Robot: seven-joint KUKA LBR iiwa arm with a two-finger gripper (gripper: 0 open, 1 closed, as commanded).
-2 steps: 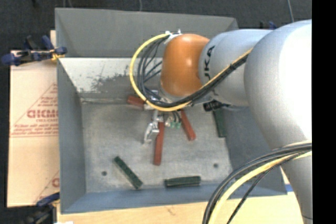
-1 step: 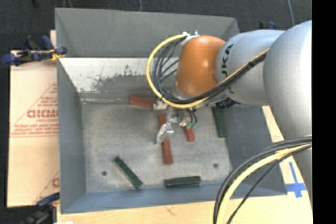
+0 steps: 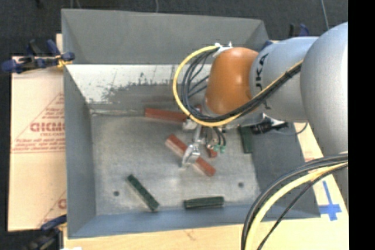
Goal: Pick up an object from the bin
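My gripper (image 3: 191,155) is low in the middle of the bin, right over a red-brown bar (image 3: 174,144) that lies slanted on the floor. One end of the bar shows up-left of the gripper and the other end down-right of it. The bar's middle is hidden under the gripper. A second red-brown bar (image 3: 164,115) lies near the back wall, partly under the arm's cables. A small green and red piece (image 3: 211,151) sits just right of the gripper.
A dark green bar (image 3: 143,192) lies slanted at the front left and another (image 3: 204,202) lies flat along the front wall. A third dark bar (image 3: 245,139) lies by the right wall. The arm and its orange cover hang over the bin's right half.
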